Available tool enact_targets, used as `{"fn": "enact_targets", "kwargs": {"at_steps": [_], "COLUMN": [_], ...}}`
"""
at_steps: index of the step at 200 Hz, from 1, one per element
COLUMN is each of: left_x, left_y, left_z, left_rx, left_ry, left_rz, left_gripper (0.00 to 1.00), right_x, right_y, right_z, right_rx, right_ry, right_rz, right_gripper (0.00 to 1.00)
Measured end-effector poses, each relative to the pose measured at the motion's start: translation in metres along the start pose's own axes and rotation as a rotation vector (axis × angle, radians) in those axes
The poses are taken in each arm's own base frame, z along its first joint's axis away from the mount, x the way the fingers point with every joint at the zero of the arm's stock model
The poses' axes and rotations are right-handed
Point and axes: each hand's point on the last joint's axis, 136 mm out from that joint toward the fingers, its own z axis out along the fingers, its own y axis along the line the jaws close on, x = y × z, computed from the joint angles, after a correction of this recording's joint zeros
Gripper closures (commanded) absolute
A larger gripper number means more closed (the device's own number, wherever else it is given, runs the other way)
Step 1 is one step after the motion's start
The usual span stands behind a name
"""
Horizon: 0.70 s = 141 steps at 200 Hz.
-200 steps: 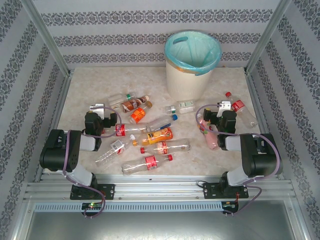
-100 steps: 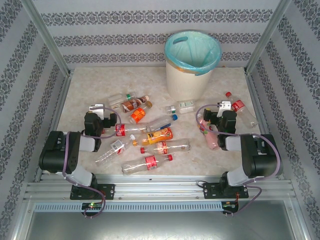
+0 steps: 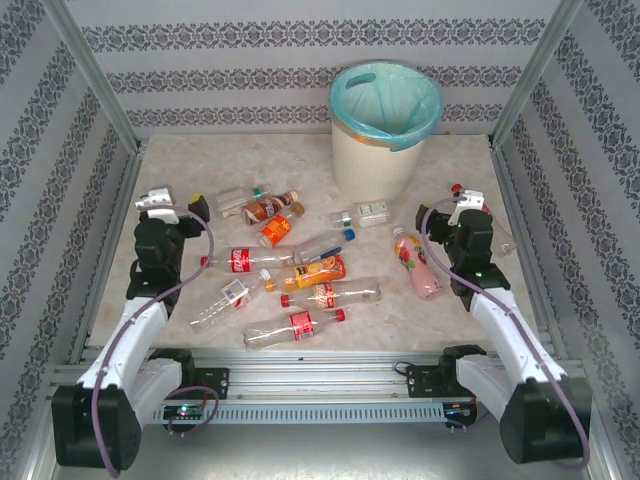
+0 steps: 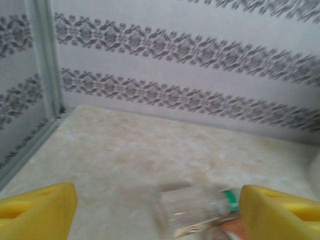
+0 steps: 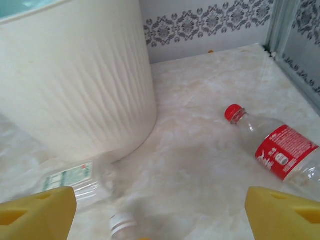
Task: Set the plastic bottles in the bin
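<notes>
1. the bin [image 3: 372, 165] stands upright at the far side of the table [image 3: 180, 160], a little right of the middle. a light teal bag [image 3: 400, 85] is folded over its rim.
2. the plastic bottles [image 3: 330, 293] all lie on their sides on the table. most of them make a loose group in the middle, in front of the bin and between the two arms.
3. a pink bottle [image 3: 418, 268] lies apart from this group, to the right, near the right arm.
4. the left gripper [image 3: 178, 206] hangs over the left part of the table, left of the group. in the left wrist view its yellow fingers [image 4: 35, 210] stand wide apart and hold nothing. ahead of them lies a clear bottle with a green cap [image 4: 192, 212], which looks blurred.
5. the right gripper [image 3: 465, 207] hangs over the right part of the table, to the right of the bin and nearer than it. its fingers [image 5: 285, 212] are also wide apart, with nothing clamped between them.
6. in the right wrist view a bottle with a red cap and red label [image 5: 280, 150] lies ahead to the right, well apart from the bin. a clear bottle with a green-and-white label [image 5: 70, 180] lies just beside the foot of the bin.
</notes>
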Motion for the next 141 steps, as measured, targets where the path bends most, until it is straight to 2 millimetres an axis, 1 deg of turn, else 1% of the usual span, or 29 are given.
{"fn": "enact_targets", "kwargs": {"at_steps": [18, 36, 44, 51, 65, 68, 70, 75, 82, 89, 100, 108, 115, 127, 141], "left_x": [-0.019, -0.024, -0.023, -0.019, -0.006, -0.001, 0.001, 0.009, 0.020, 0.030, 0.044, 0.054, 0.059, 0.067, 0.071], "left_y": [-0.022, -0.055, -0.074, -0.094, -0.137, -0.149, -0.152, -0.170, -0.190, -0.207, -0.226, -0.238, -0.247, -0.263, -0.282], "left_z": [-0.006, -0.010, -0.013, -0.016, -0.027, -0.031, -0.032, -0.040, -0.048, -0.055, -0.061, -0.061, -0.059, -0.051, -0.044], "left_rx": [0.092, 0.217, 0.284, 0.346, 0.481, 0.516, 0.527, 0.586, 0.648, 0.704, 0.766, 0.801, 0.819, 0.845, 0.877], "left_ry": [0.022, 0.091, 0.133, 0.173, 0.257, 0.280, 0.288, 0.322, 0.362, 0.402, 0.455, 0.496, 0.521, 0.559, 0.588], "left_rz": [-0.043, -0.066, -0.066, -0.060, -0.030, -0.017, -0.012, 0.007, 0.031, 0.051, 0.072, 0.083, 0.088, 0.098, 0.107], "left_gripper": [0.22, 0.23, 0.23, 0.23, 0.23, 0.22, 0.22, 0.22, 0.21, 0.22, 0.23, 0.23, 0.23, 0.23, 0.23], "right_x": [0.003, 0.014, 0.020, 0.027, 0.045, 0.049, 0.051, 0.058, 0.066, 0.073, 0.079, 0.078, 0.073, 0.059, 0.037], "right_y": [0.013, 0.024, 0.027, 0.028, 0.027, 0.026, 0.025, 0.023, 0.020, 0.016, 0.008, 0.001, -0.005, -0.016, -0.028], "right_z": [-0.013, -0.022, -0.024, -0.026, -0.027, -0.027, -0.027, -0.028, -0.029, -0.030, -0.030, -0.027, -0.022, -0.009, 0.010], "right_rx": [-0.039, -0.062, -0.064, -0.059, -0.034, -0.025, -0.021, -0.006, 0.014, 0.035, 0.067, 0.092, 0.116, 0.150, 0.182], "right_ry": [0.064, 0.175, 0.231, 0.289, 0.405, 0.427, 0.440, 0.474, 0.513, 0.544, 0.583, 0.602, 0.610, 0.609, 0.595], "right_rz": [0.042, 0.078, 0.090, 0.101, 0.117, 0.120, 0.119, 0.120, 0.120, 0.120, 0.127, 0.136, 0.150, 0.168, 0.163], "right_gripper": [0.16, 0.18, 0.19, 0.18, 0.16, 0.15, 0.15, 0.16, 0.16, 0.18, 0.19, 0.19, 0.20, 0.19, 0.19]}}
